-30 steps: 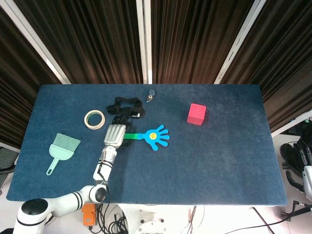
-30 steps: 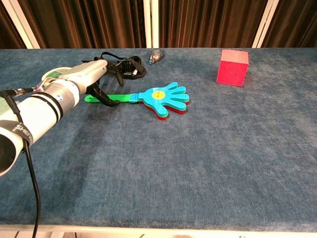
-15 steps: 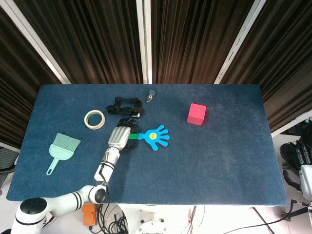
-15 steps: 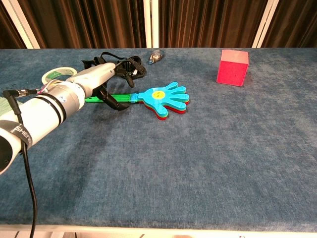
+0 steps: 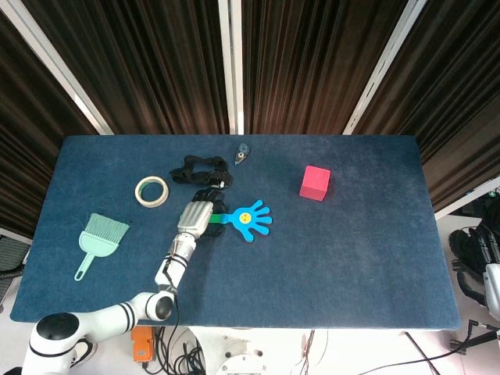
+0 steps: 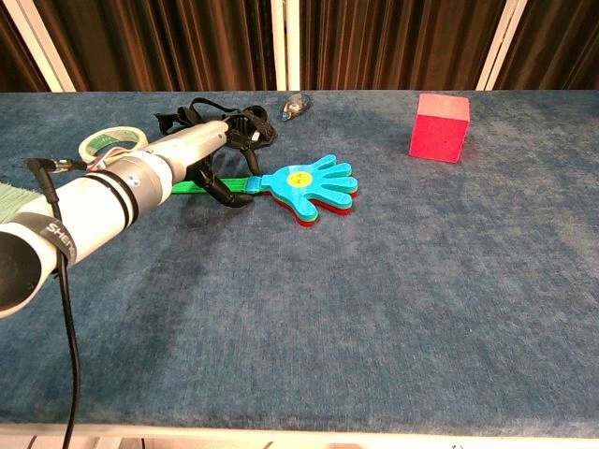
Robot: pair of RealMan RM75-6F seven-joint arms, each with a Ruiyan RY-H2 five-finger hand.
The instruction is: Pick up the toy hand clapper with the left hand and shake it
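Note:
The toy hand clapper (image 5: 248,218) lies flat on the blue table, its blue palm pointing right and its green handle (image 6: 190,185) pointing left. My left hand (image 5: 195,216) is directly over the handle, with its dark fingers (image 6: 223,192) arched down around it and reaching the cloth. The chest view shows the left hand (image 6: 192,150) hiding the middle of the handle, and the clapper (image 6: 304,180) resting on the table. I cannot see a firm grip. My right hand (image 5: 488,277) hangs off the table's right edge, partly cut off by the frame.
A black strap (image 5: 199,168) lies just behind the left hand. A tape roll (image 5: 151,191) sits to its left, and a green brush (image 5: 100,238) further left. A small dispenser (image 5: 243,152) is at the back, and a red cube (image 5: 315,183) at the right.
My left hand has slid right along the green handle toward the blue palm, and its fingers have lowered around the handle. The clapper has not moved.

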